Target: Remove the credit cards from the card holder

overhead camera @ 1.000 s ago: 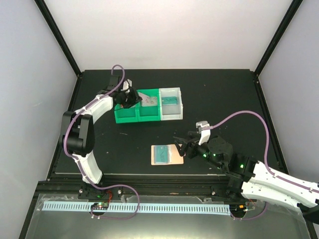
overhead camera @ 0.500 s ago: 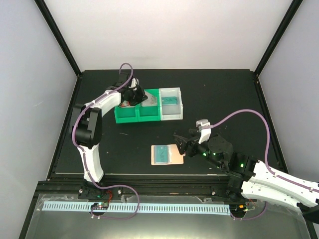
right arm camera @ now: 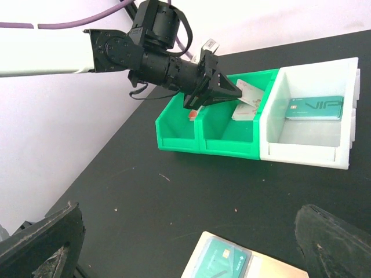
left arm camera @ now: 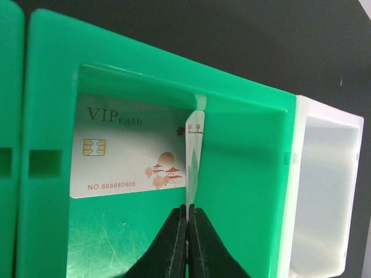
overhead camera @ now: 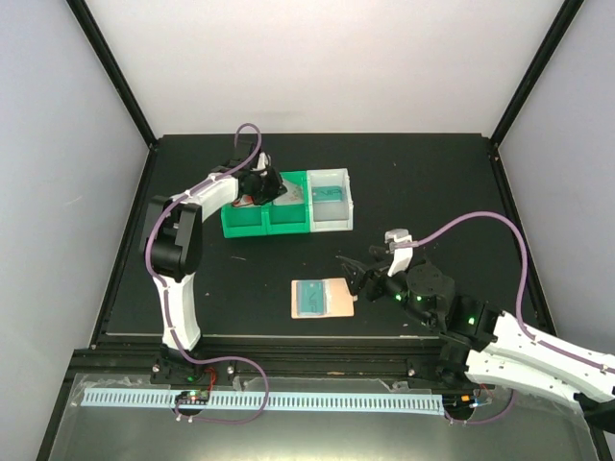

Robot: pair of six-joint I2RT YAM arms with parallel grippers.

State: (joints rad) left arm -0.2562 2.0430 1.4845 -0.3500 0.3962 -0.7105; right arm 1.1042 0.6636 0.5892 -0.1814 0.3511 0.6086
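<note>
The tan card holder (overhead camera: 338,300) lies flat near the table's front, with a teal credit card (overhead camera: 309,298) in its pocket; both also show at the bottom of the right wrist view, holder (right arm camera: 272,267), card (right arm camera: 223,260). My right gripper (overhead camera: 352,279) stands open just right of the holder, nothing between its fingers (right arm camera: 43,240). My left gripper (left arm camera: 187,231) is shut on a white credit card (left arm camera: 195,152), held edge-on over the middle green compartment. A white VIP card (left arm camera: 127,147) lies in that compartment. Another teal card (overhead camera: 329,195) rests in the white compartment.
The green-and-white three-compartment bin (overhead camera: 265,229) stands at the back left of the black table. The left arm (overhead camera: 197,200) reaches to it from the left. Walls close in the table's back and sides.
My left gripper has moved right from the left green compartment to over the middle one, still shut on the white card. The right arm has shifted slightly to the right.
</note>
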